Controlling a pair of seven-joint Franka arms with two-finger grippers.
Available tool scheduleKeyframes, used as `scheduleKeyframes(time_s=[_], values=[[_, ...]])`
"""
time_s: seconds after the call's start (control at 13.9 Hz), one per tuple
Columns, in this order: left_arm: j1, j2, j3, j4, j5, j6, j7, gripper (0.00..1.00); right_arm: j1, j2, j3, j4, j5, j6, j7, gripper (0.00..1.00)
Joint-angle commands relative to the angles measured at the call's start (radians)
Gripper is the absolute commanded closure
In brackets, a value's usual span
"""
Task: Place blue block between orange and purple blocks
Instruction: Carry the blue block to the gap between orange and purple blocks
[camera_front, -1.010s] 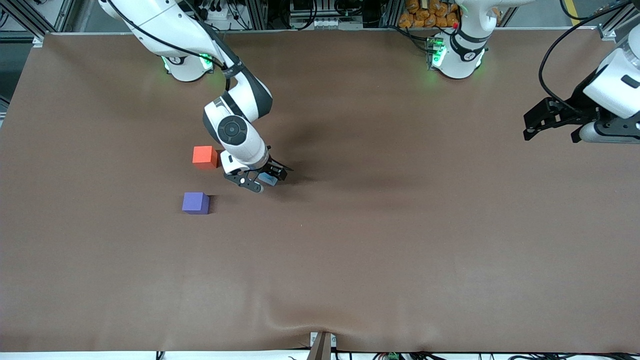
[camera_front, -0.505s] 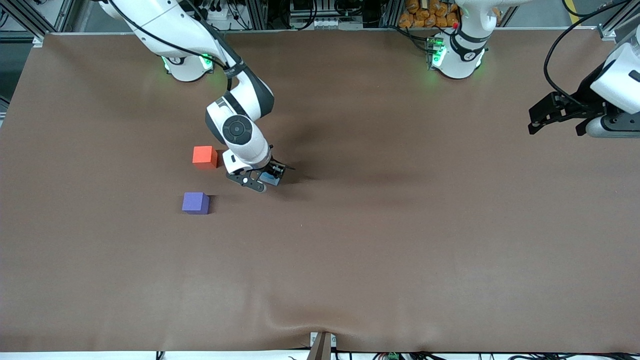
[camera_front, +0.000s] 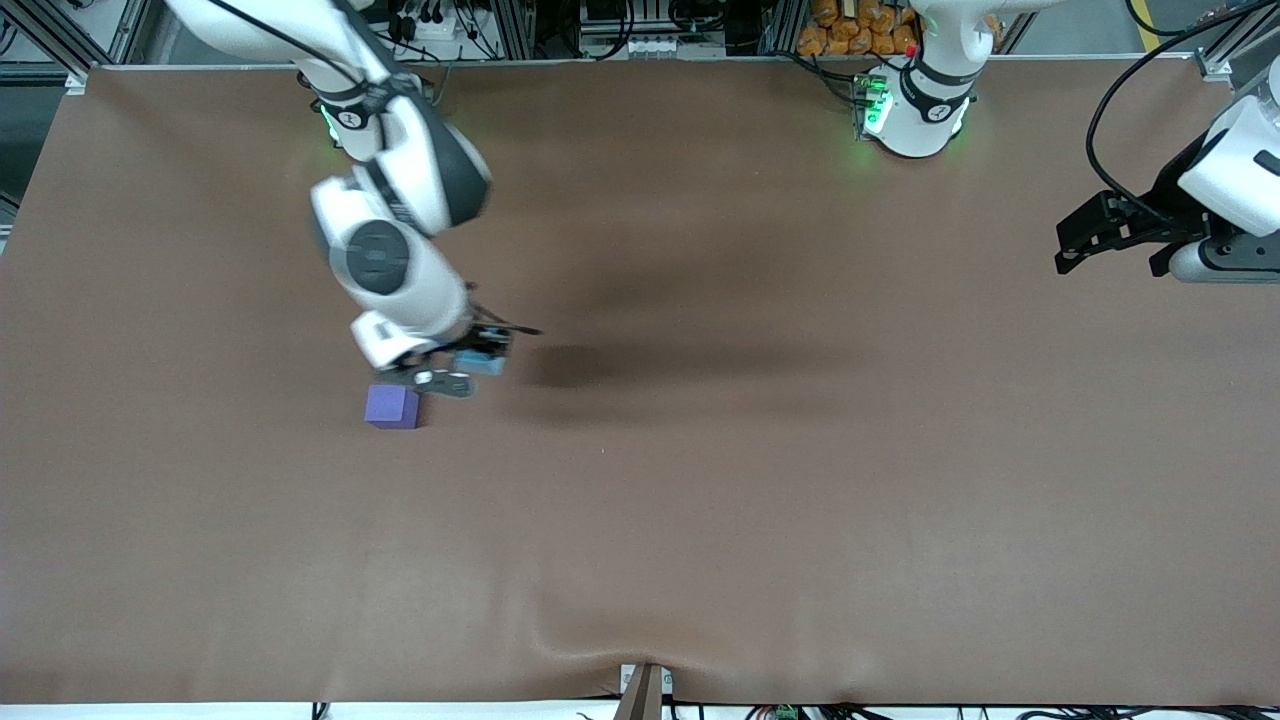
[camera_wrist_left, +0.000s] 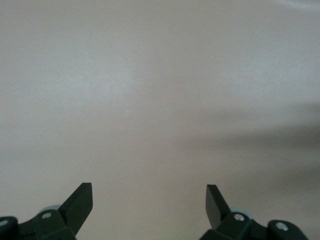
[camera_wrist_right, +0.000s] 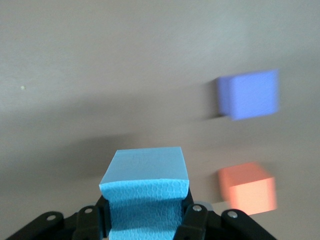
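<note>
My right gripper (camera_front: 468, 366) is shut on the light blue block (camera_front: 481, 363) and holds it above the table, just beside the purple block (camera_front: 391, 407). The right wrist view shows the blue block (camera_wrist_right: 145, 192) clamped between the fingers, with the purple block (camera_wrist_right: 248, 94) and the orange block (camera_wrist_right: 247, 187) on the table ahead. In the front view the orange block is hidden under the right arm. My left gripper (camera_front: 1080, 238) is open and empty, waiting in the air over the left arm's end of the table; it also shows in the left wrist view (camera_wrist_left: 148, 202).
The brown table cover (camera_front: 760, 480) has a wrinkle at the edge nearest the front camera (camera_front: 600, 640). The two robot bases (camera_front: 915, 110) stand along the edge farthest from the front camera.
My right arm has lifted and carried the blue block toward the right arm's end of the table, now next to the purple block and covering the orange one. The left arm barely moved.
</note>
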Motion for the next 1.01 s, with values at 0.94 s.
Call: scheduleKeyframes(time_s=[0.94], values=[[0.025,0.012,-0.005,0.000,0.022,0.063,0.016,0.00,-0.115,-0.087,-0.117,-0.381,0.041,0.329,-0.317,1.00]])
